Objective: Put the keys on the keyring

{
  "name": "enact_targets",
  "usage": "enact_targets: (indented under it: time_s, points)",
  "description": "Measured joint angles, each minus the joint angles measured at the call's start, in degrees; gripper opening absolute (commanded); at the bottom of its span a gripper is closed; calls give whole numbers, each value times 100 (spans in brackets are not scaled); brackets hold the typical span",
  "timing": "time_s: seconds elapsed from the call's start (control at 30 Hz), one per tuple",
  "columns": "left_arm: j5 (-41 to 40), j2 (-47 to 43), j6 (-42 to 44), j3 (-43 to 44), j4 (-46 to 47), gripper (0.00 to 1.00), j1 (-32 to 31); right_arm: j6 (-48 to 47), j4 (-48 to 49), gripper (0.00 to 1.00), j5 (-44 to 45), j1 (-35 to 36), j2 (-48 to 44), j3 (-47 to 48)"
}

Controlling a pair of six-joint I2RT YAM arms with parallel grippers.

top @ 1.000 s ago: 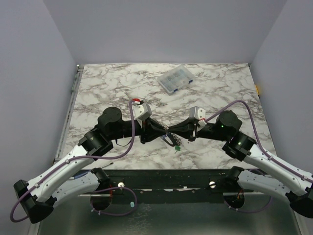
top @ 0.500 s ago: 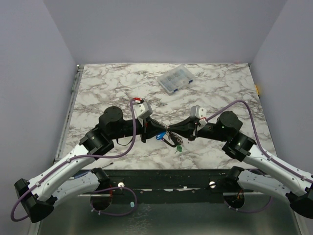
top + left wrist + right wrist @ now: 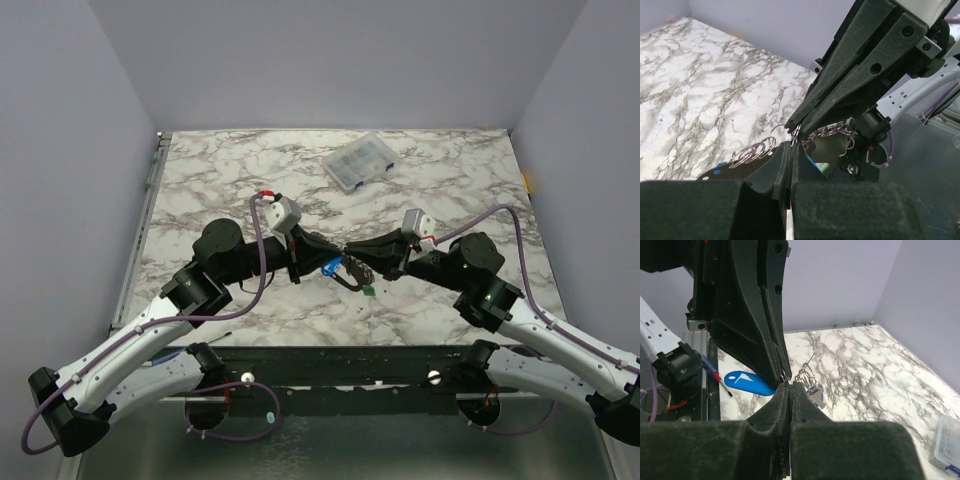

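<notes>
My left gripper [image 3: 335,258] and right gripper [image 3: 352,260] meet tip to tip above the table's middle front. Both are shut on the thin wire of the keyring [image 3: 795,135]. Its metal chain [image 3: 832,130] runs off under the right gripper's fingers [image 3: 850,85]. Small coiled rings [image 3: 752,150] hang beside my left fingertips [image 3: 782,165]; they also show in the right wrist view [image 3: 807,374]. A blue key head [image 3: 747,381] hangs below the left fingers, seen from above too [image 3: 327,269]. A second small blue-headed key [image 3: 816,392] hangs by the rings. A green key [image 3: 368,290] dangles lowest.
The clear plastic compartment box [image 3: 358,162] lies at the back centre, its corner in the right wrist view [image 3: 947,442]. The marble table [image 3: 220,180] is walled by purple panels. A metal rail [image 3: 150,190] runs along the left edge.
Both grippers have risen and moved slightly away from the near edge with the bundle. The blue key has swung into view under the left gripper. The green key has moved with it.
</notes>
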Motion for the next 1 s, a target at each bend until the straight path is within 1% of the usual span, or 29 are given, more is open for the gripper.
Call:
enact_targets:
  time_s: [0.23,0.3,0.33,0.43,0.53,0.63,0.77,0.9,1.0]
  points:
    - [-162,-20,-382,-87,439,0,2,74,348,1,256,26,2,0]
    - [-199,-31,-551,-173,649,6,11,96,428,1,319,31,4,-2]
    - [-210,-35,-649,-216,750,7,20,98,466,1,348,35,4,-2]
    - [-315,-35,-1073,-315,1064,2,31,107,697,1,411,35,7,-52]
    - [-483,-35,-1661,-380,1318,0,33,107,1226,1,452,35,4,-243]
    - [-706,-35,-2470,-542,1633,0,24,96,1869,1,544,31,35,-472]
    - [-1027,-35,-3416,-737,1980,0,22,103,2859,1,680,33,367,-673]
    - [-1384,-35,-4041,-796,2131,0,31,101,3711,1,754,31,848,-728]
    - [-1541,-50,-4288,-800,2199,0,35,105,4138,1,756,31,1060,-728]
